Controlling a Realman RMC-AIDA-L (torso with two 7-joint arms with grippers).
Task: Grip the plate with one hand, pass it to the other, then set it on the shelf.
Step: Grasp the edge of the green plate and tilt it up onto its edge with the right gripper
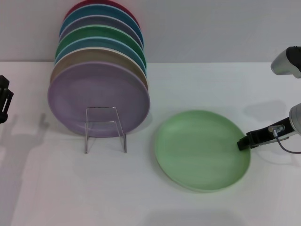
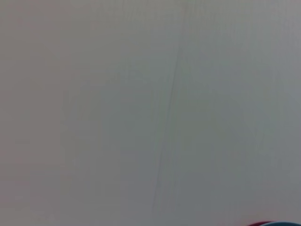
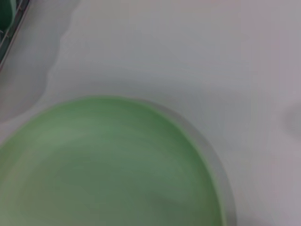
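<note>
At the right edge of the plate [image 1: 202, 149] my right gripper [image 1: 243, 142] has its dark fingertip resting on or just over the rim; whether my fingers are spread or pressed together I cannot tell. That plate lies flat on the white table [image 1: 141, 197], near the rack [image 1: 105, 128] and to its right, not touching it. My right wrist view shows much of its face and rim, bare table beyond and a corner of the rack. The rack already carries a row of upright plates, with a lilac plate [image 1: 99, 99] at the front leaning behind the small wire loop.

I judge I am at the first grasp, nothing lifted yet. To do it well, I want one finger under the rim and one on top, seated well over the lip, since a shallow matte rim could slip out of a thin pinch. I should lift that edge first and keep the plate level enough for a handover.

My left gripper [image 1: 3, 104] waits at the table's far left, well away; its fingers I cannot judge.
</note>
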